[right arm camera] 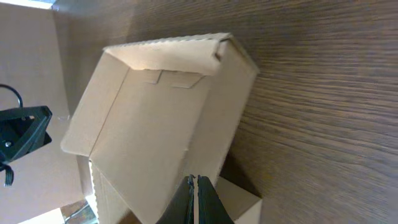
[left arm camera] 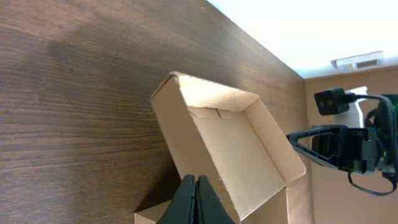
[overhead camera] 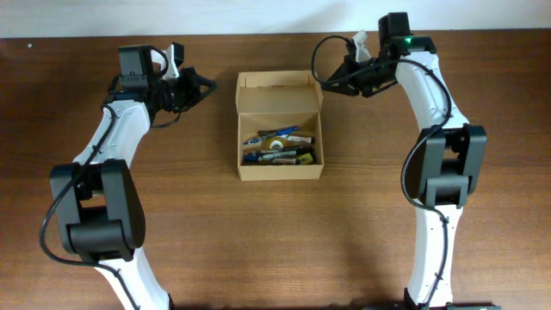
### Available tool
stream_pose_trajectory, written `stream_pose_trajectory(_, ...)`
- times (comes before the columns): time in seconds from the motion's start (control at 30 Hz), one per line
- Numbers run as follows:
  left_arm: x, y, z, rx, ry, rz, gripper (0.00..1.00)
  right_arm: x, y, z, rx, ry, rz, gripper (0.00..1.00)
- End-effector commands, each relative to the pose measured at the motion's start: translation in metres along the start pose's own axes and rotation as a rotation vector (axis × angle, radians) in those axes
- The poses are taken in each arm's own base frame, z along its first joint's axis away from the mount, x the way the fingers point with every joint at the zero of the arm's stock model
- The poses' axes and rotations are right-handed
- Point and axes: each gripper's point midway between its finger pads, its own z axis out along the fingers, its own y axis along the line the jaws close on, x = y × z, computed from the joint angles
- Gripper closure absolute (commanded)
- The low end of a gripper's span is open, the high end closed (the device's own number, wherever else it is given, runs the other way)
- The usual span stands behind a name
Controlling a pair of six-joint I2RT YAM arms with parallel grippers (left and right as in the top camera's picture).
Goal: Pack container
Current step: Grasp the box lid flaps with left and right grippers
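Nearest me the two arms rise from the front edge of the desk [overhead camera: 362, 241] and reach away, one down each side, which leaves the middle free for the work.

Between them sits the container [overhead camera: 280, 172], a small cardboard box flat on the wood at about the centre of the desk. It is already loaded. Pens and markers [overhead camera: 280, 148] lie jumbled along its floor, with something round among them that I cannot name. To my eye the filling is done and closing is what remains.

At the far side the lid [overhead camera: 278, 93] stands up and open on its hinge, its bare inside facing forward. That explains where the arms have stopped. The left pincer [overhead camera: 207, 86] and the right pincer [overhead camera: 327, 82] flank that flap, level with it, near but not touching. Both point inward at it.

Each wrist view shows its own fingers pressed together into a single blunt tip, holding nothing. A blunt tip would suit nudging the flap down better than gripping it.

Beyond them is the pale wall.
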Motion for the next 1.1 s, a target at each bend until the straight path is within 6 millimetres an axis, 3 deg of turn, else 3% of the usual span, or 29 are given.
stream_pose_trajectory(0.0,-0.001,0.016,0.009,-0.025,0.006,-0.079,0.98,-0.003,-0.021,-0.009,0.049,-0.016,0.037,0.96)
stream_pose_trajectory(0.13,0.016,0.026,0.029,0.013,0.072,-0.119,0.98,0.001,-0.034,-0.016,0.087,-0.003,0.035,0.96)
stream_pose_trajectory(0.23,0.029,0.02,0.045,0.142,0.138,-0.11,0.98,0.006,-0.046,-0.017,0.148,0.013,0.013,0.96)
stream_pose_trajectory(0.4,0.046,0.02,0.059,0.317,0.223,-0.103,0.99,0.018,-0.049,-0.014,0.14,0.064,-0.019,0.96)
stream_pose_trajectory(0.57,0.055,0.032,0.069,0.324,0.244,-0.123,0.99,0.028,-0.053,-0.006,0.11,0.107,-0.004,0.96)
stream_pose_trajectory(0.93,0.056,0.034,0.074,0.297,0.238,-0.124,0.98,0.04,-0.056,0.029,-0.057,0.169,0.064,0.96)
stream_pose_trajectory(1.07,0.06,0.034,0.081,0.272,0.237,-0.118,0.98,0.037,-0.046,0.037,-0.12,0.165,0.045,0.96)
